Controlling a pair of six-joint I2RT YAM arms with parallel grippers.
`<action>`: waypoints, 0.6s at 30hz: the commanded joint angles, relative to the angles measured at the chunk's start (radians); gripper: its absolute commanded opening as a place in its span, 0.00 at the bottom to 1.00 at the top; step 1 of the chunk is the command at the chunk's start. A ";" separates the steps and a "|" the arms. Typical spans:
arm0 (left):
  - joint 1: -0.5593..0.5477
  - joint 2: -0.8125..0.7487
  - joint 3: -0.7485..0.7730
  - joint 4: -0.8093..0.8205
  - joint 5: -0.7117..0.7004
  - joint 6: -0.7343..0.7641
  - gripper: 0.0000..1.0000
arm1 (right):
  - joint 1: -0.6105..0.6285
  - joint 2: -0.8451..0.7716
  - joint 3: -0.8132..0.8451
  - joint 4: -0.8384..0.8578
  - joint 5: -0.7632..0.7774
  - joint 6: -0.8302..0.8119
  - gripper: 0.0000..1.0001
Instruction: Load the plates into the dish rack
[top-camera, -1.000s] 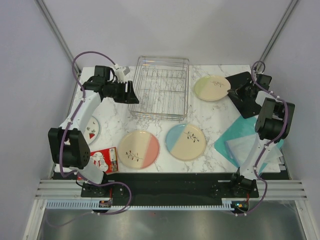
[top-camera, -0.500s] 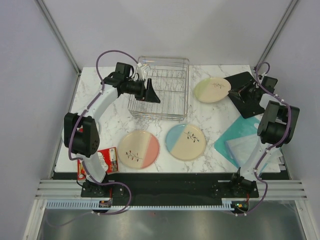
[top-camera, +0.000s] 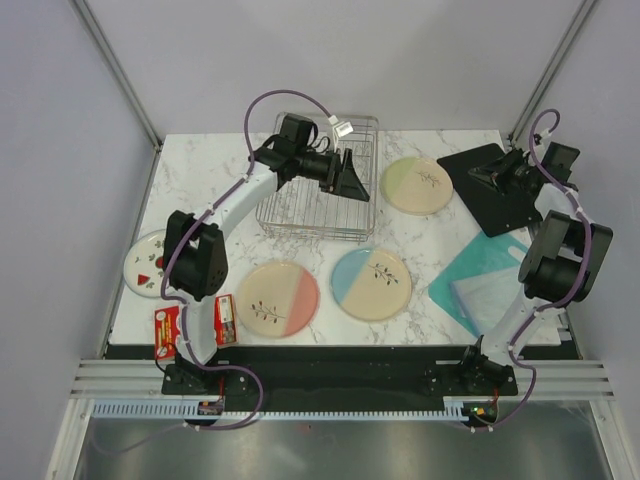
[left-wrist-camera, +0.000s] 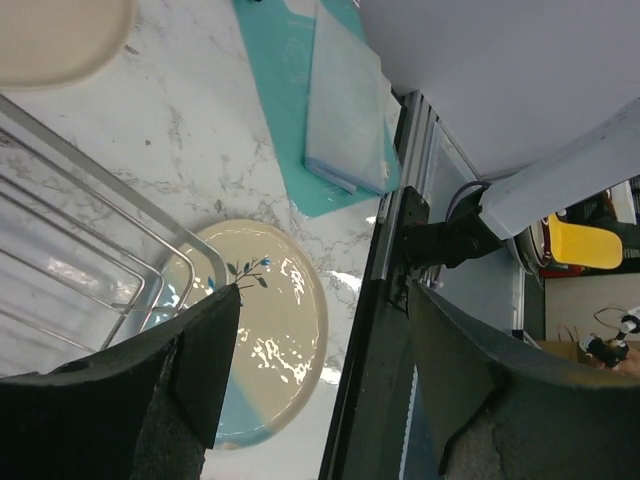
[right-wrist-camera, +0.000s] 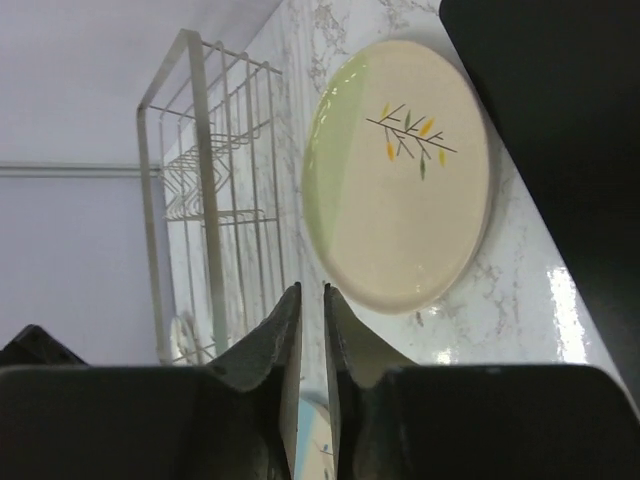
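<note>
The silver wire dish rack stands at the back of the table with no plates in it. My left gripper hovers over its right side, open and holding nothing. Below it lies the blue-half plate. The pink-half plate lies to its left. The green-half plate lies right of the rack. A small white plate with red fruit marks sits at the left edge. My right gripper hangs over the black board, jaws all but together, nothing between them.
A flat black board lies at the back right. In front of it lies a teal mat with a pale folded sheet. A red-and-white packet lies at the near left edge.
My left arm swung right from the rack's left side to above its right side, jaws opening wider, uncovering the white plate. My right gripper drew back a little from the green-half plate.
</note>
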 joint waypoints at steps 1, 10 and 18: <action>-0.009 0.008 0.036 0.064 0.020 -0.060 0.75 | 0.022 0.054 0.100 -0.196 0.061 -0.211 0.29; -0.083 0.140 0.192 -0.022 -0.159 0.104 0.64 | 0.056 0.204 0.209 -0.211 0.147 -0.261 0.51; -0.178 0.364 0.472 0.036 -0.374 0.176 0.02 | 0.088 0.315 0.262 -0.243 0.199 -0.288 0.51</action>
